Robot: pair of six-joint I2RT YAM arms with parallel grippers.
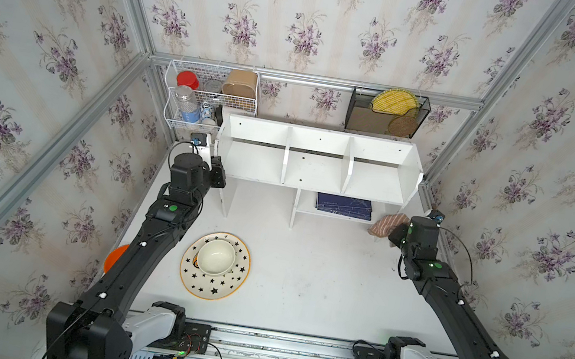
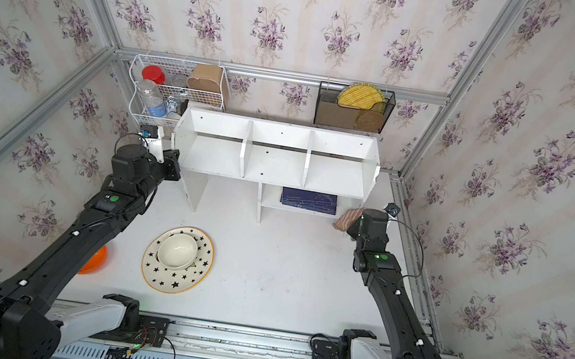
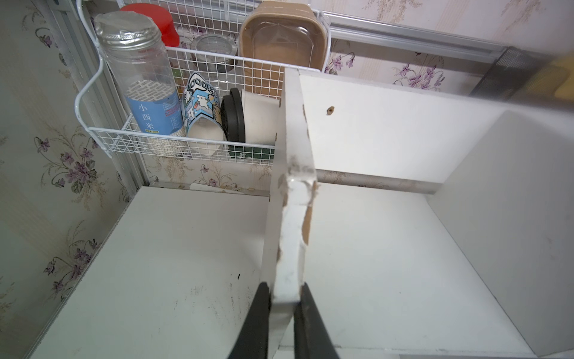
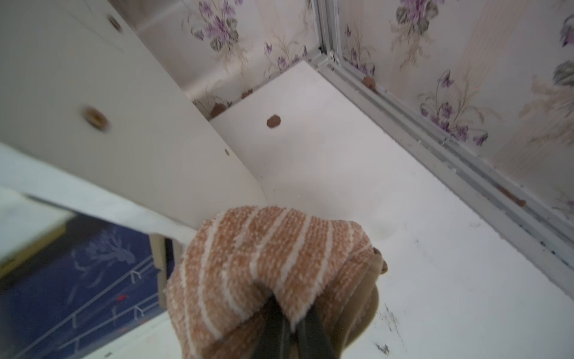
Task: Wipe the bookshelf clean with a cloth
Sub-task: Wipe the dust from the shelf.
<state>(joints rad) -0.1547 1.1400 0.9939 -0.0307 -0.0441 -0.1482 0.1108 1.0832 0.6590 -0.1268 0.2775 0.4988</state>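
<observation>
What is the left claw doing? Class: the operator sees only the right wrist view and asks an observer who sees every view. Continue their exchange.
Observer: The left claw is shut on the bookshelf, pinching the chipped front edge of its left end panel.
Operator: Is anything on the table in front of the bookshelf?
Observer: A star-patterned plate with a white bowl on it.
Operator: And on the back wall?
Observer: A white wire basket hangs above the bookshelf's left end, and a black mesh rack hangs above its right end.
</observation>
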